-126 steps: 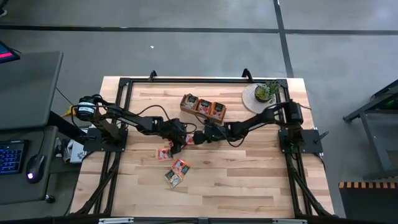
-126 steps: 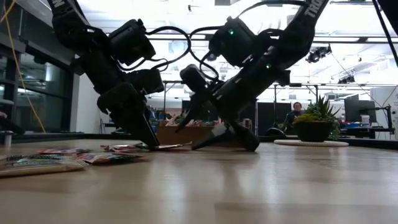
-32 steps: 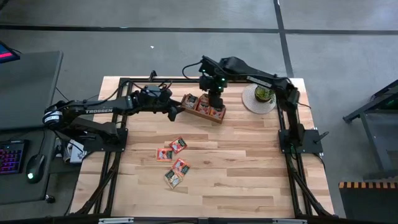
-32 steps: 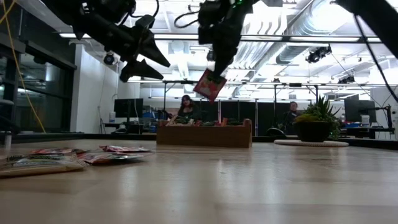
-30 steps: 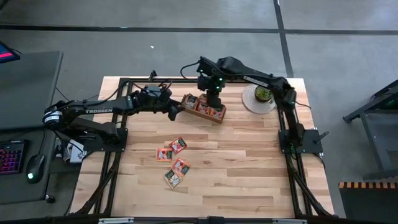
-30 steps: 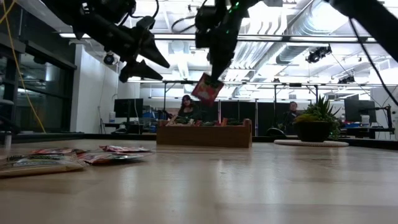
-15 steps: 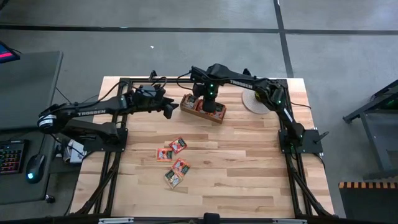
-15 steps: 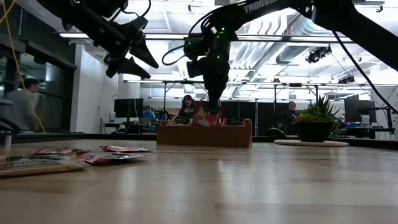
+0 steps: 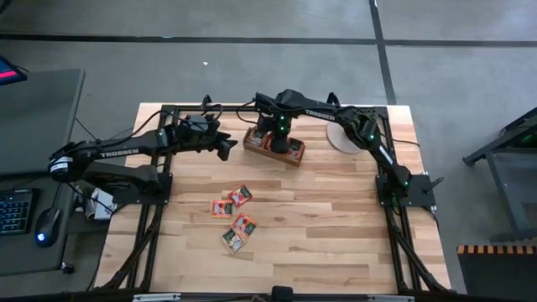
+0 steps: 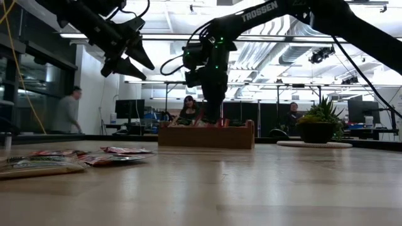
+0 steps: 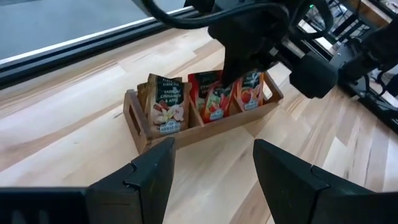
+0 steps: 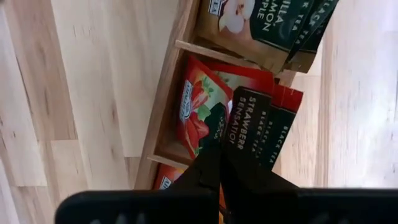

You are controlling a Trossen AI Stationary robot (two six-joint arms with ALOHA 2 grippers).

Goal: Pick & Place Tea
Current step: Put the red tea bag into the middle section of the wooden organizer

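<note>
The wooden tray (image 9: 252, 143) stands at the far middle of the table, with dark-and-tan tea sachets (image 11: 165, 104) in one end compartment and red ones in the other two. My right gripper (image 12: 221, 163) reaches down into the middle compartment, shut on a red tea sachet (image 12: 202, 112). My left gripper (image 9: 225, 148) hovers open just left of the tray, above table height (image 10: 129, 59), with nothing between its fingers. Several loose red sachets (image 9: 235, 218) lie flat on the table nearer the front. My right gripper pinches the red sachet's upper edge (image 12: 222, 142) between its two shut fingers. The fingers come from above, pointing down into the tray (image 10: 212, 116). The sachet stands on edge in the middle compartment, among other red sachets.
A potted plant (image 10: 317, 122) on a white saucer (image 9: 337, 138) stands right of the tray, partly under the right arm. Black frame rails (image 9: 168, 113) run along the table's far and side edges. People show in the room behind (image 10: 69, 110). Bare wood fills most of the near half.
My right gripper has gone toward the table's left and down, carrying the red sachet from above the tray into its middle compartment. My left gripper has drawn back a little toward the table's left edge, still open.
</note>
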